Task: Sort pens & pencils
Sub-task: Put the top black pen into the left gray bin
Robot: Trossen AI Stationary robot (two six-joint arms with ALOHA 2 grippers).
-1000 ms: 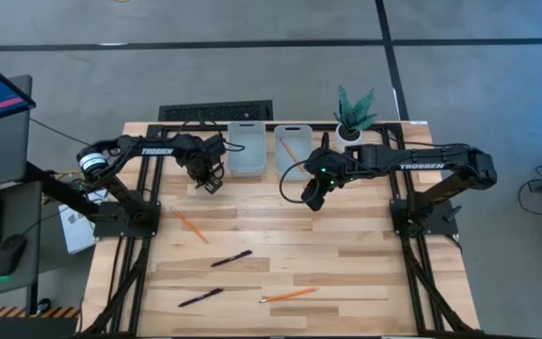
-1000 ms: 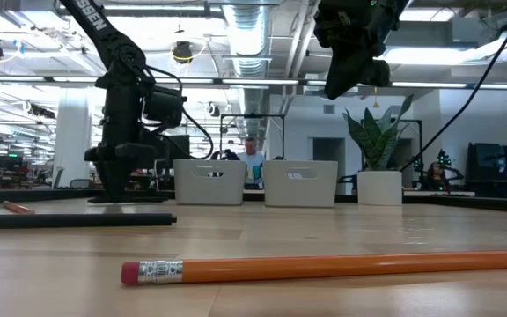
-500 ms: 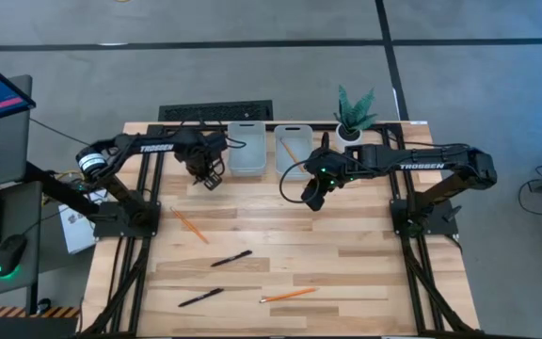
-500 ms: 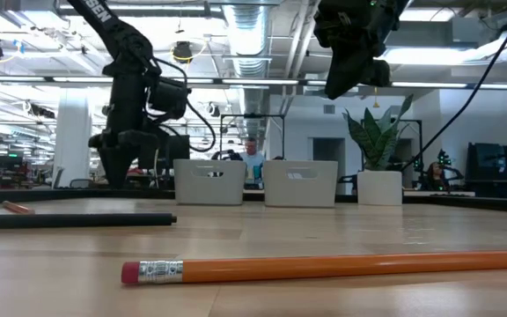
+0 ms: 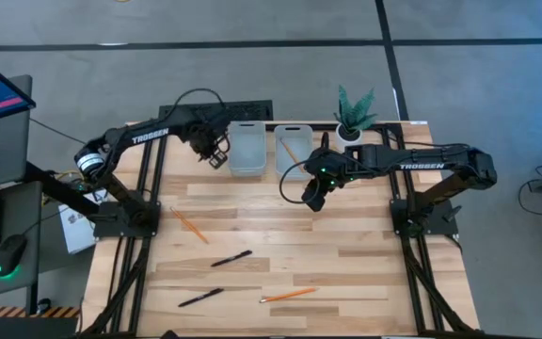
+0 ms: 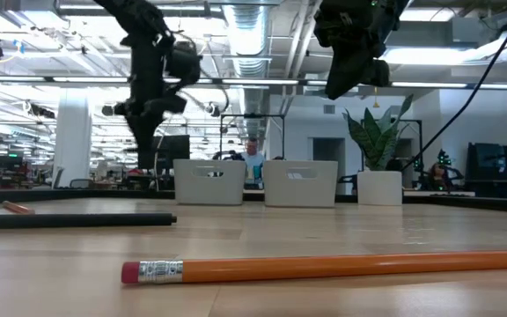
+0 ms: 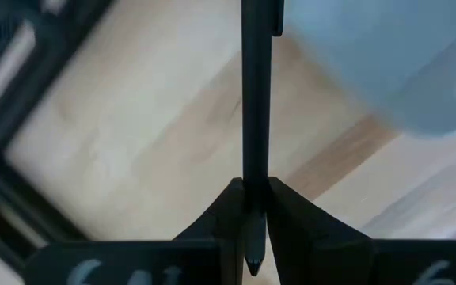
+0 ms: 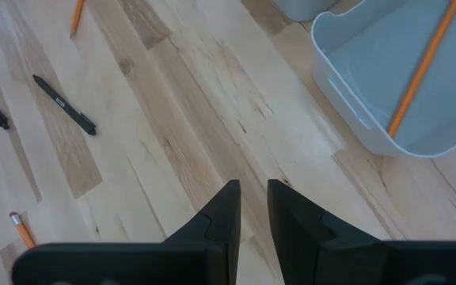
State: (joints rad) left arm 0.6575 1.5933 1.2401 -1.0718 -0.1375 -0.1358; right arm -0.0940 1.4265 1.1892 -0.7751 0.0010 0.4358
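Note:
My left gripper [image 5: 216, 156] is raised beside the left grey tray [image 5: 247, 151], shut on a black pen [image 7: 254, 95]. My right gripper [image 5: 312, 201] hovers over the table's middle, in front of the right grey tray [image 5: 291, 149]. Its fingers [image 8: 253, 190] stand a narrow gap apart with nothing between them. One orange pencil [image 8: 422, 67] lies in the right tray. Two pens [image 5: 231, 258] [image 5: 200, 298] and two pencils [image 5: 191, 225] [image 5: 288, 295] lie flat on the table. My left gripper pinches the pen between its two fingers [image 7: 220, 214], on the shaft close to one end [image 7: 254, 170]. That short end [image 7: 253, 265] pokes out behind the fingers; the long part with the clip [image 7: 275, 20] reaches away. The pen is lifted clear of the table.
A potted plant [image 5: 354, 113] stands at the far right corner beside the trays. In the low view a pencil [image 6: 324, 267] and a pen [image 6: 73, 221] lie close to the near edge. Bare wood lies between the trays and these sticks.
My left gripper has risen from the table and moved toward the far edge, to the left tray's side, carrying the pen up with it. My right arm has kept still.

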